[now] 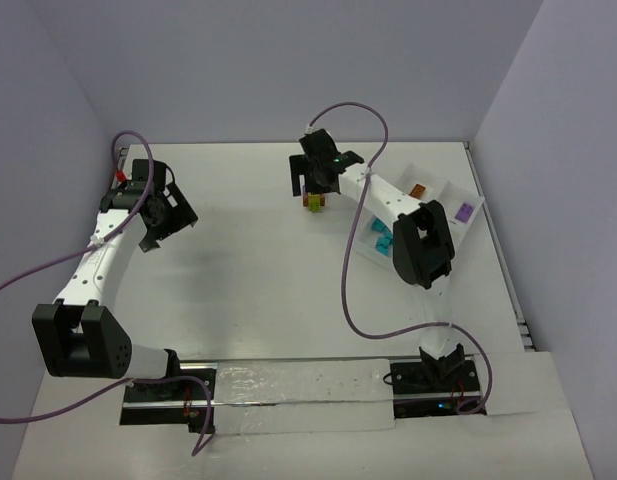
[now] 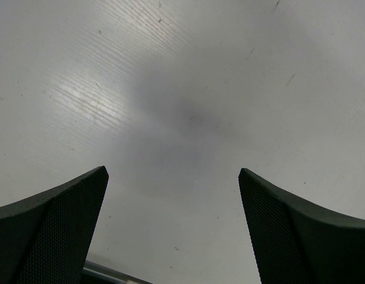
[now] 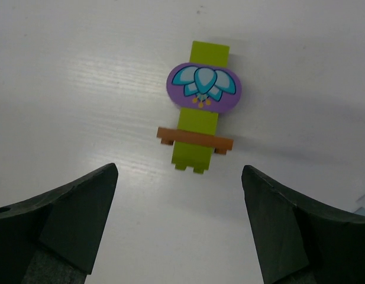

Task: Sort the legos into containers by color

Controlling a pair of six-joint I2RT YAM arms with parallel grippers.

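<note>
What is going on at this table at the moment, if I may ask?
The right gripper hovers open above a small lego clump on the table: a lime green brick with a purple oval tile and an orange plate across it. Nothing is gripped yet. Nearby, the white divided tray holds cyan bricks, an orange brick and a purple brick in separate compartments. The left gripper is open over bare table, holding nothing.

Left arm (image 1: pixel 93 262) and right arm (image 1: pixel 386 200), white links, boxy black joints; purple cables (image 1: pixel 345 275) looping off each; black wedge-shaped fingers (image 2: pixel 52 231), fine mesh texture
</note>
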